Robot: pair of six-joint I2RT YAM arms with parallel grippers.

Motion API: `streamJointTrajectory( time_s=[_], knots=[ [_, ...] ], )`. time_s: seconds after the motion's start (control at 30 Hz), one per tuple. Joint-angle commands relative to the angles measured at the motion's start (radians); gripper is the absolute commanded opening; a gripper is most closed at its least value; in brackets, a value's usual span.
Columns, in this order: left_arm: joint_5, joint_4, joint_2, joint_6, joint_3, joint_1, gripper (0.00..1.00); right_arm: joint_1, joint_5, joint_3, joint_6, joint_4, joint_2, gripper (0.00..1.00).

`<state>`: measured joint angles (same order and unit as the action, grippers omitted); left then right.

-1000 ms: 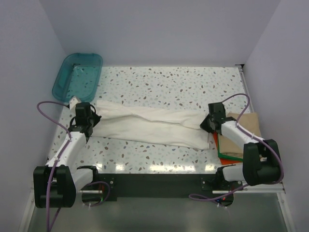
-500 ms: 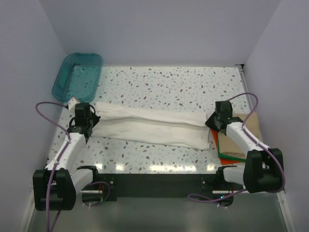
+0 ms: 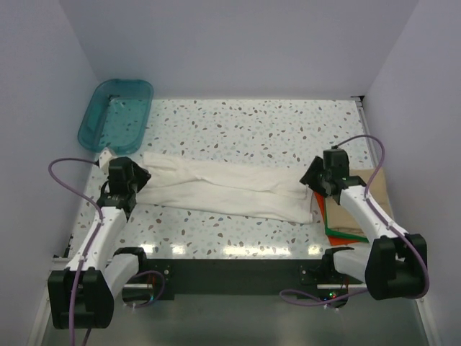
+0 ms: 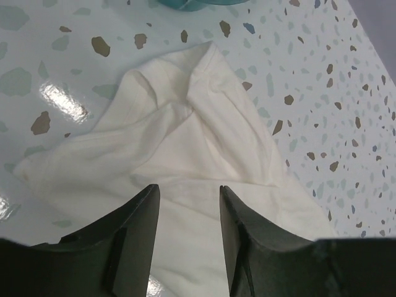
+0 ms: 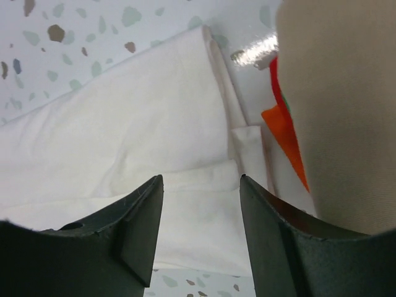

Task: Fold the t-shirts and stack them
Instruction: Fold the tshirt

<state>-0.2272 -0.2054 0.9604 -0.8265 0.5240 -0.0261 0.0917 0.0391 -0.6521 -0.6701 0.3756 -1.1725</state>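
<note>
**Item 1: off-white t-shirt (image 3: 223,189).** It lies as a long, narrow folded band across the near half of the table (image 3: 252,122), running left to right between my two arms. The left end is rumpled, with loose flaps and creases; the right end is flatter, its layered edges showing. I judge it light, limp and not slippery. It will sag wherever it is unsupported, and the layers will slide apart unless I pinch them together. The best hold looks like the two short ends, at the doubled edges, taking every layer.

**Item 2: folded stack, right side.** A tan t-shirt (image 5: 340,93) is on top, an orange-red one (image 5: 281,127) peeks from under it, and a green edge (image 3: 336,235) shows between them. The stack sits just beside the band's right end; I cannot tell whether they overlap.

**Item 3: left gripper (image 4: 187,195).** It hovers over the rumpled left end with its jaws well parted and nothing held.

**Item 4: right gripper (image 5: 199,185).** It is above the right end, close to the stack, with its jaws parted and empty.

**Item 5: teal tub (image 3: 115,112).** It stands at the far left corner, apart from the cloth.
</note>
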Motion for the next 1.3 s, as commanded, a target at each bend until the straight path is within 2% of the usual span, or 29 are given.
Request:
streamJointTrajectory(
  time_s=[0.0, 0.03, 0.17, 0.2, 0.27, 0.37, 0.47, 0.93, 1.1, 1.27],
  knots=[
    [0.035, 0.044, -0.014, 0.007, 0.051, -0.002, 0.48, 0.048, -0.005, -0.124, 0.096, 0.011, -0.013, 0.57],
    [0.046, 0.064, 0.012, 0.003, 0.053, 0.011, 0.42, 0.092, 0.014, -0.168, 0.115, 0.013, -0.053, 0.57],
    [0.025, 0.087, 0.15, -0.005, 0.106, 0.092, 0.32, 0.201, 0.056, -0.297, 0.158, 0.035, -0.214, 0.57],
    [-0.021, 0.083, 0.184, -0.006, 0.125, 0.145, 0.31, 0.221, 0.082, -0.325, 0.167, 0.048, -0.246, 0.57],
    [-0.067, 0.069, 0.274, -0.025, 0.18, 0.181, 0.29, 0.267, 0.107, -0.388, 0.196, 0.051, -0.327, 0.56],
    [-0.064, 0.083, 0.371, -0.06, 0.214, 0.193, 0.22, 0.299, 0.12, -0.454, 0.236, 0.065, -0.401, 0.56],
    [-0.08, 0.092, 0.46, -0.074, 0.248, 0.207, 0.2, 0.315, 0.146, -0.486, 0.257, 0.086, -0.475, 0.56],
    [-0.074, 0.037, 0.871, -0.051, 0.53, 0.221, 0.2, 0.318, 0.177, -0.337, 0.17, 0.06, -0.547, 0.57],
    [-0.052, 0.008, 0.991, -0.019, 0.66, 0.23, 0.21, 0.318, 0.072, -0.261, 0.106, 0.019, -0.515, 0.58],
    [-0.009, -0.014, 1.129, 0.062, 0.824, 0.241, 0.22, 0.329, -0.033, -0.104, -0.015, -0.058, -0.382, 0.58]
  ],
)
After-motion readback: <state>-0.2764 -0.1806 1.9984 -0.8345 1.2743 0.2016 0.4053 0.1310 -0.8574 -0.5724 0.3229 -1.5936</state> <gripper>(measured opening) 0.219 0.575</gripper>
